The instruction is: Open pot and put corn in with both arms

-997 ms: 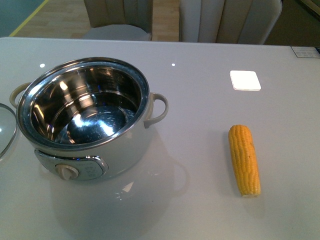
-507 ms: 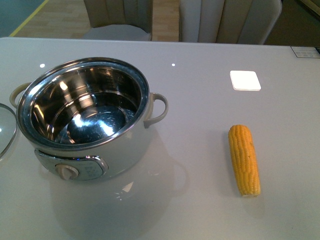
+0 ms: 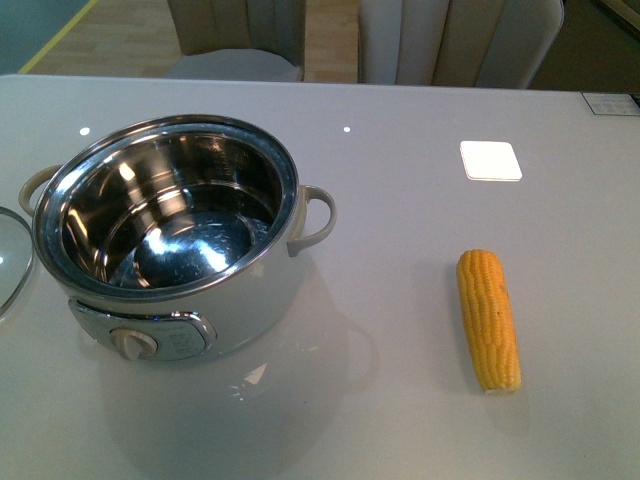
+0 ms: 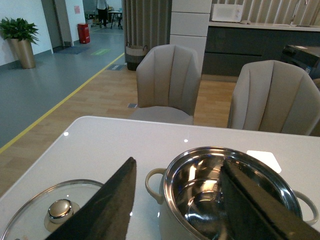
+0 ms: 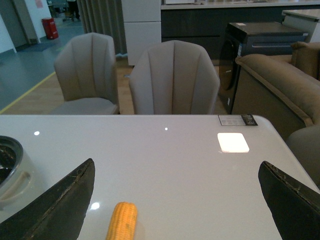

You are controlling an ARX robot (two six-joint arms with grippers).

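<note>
The white pot [image 3: 170, 235] stands open on the left of the table, its shiny steel inside empty, dial panel facing me. Its glass lid [image 3: 10, 260] lies on the table just left of it. The corn [image 3: 489, 318] lies on the table at the right, lengthwise. No arm shows in the front view. In the left wrist view the open left gripper [image 4: 177, 200] sits above the pot [image 4: 230, 195], the lid [image 4: 50, 212] beside it. In the right wrist view the open, empty right gripper [image 5: 175, 200] hovers above the table with the corn [image 5: 122, 221] between its fingers' spread.
Grey chairs [image 3: 455, 40] stand behind the table's far edge. A white card [image 3: 490, 160] lies on the table behind the corn. A small label [image 3: 610, 103] lies at the far right edge. A sofa [image 5: 280, 85] stands beyond the table's right side.
</note>
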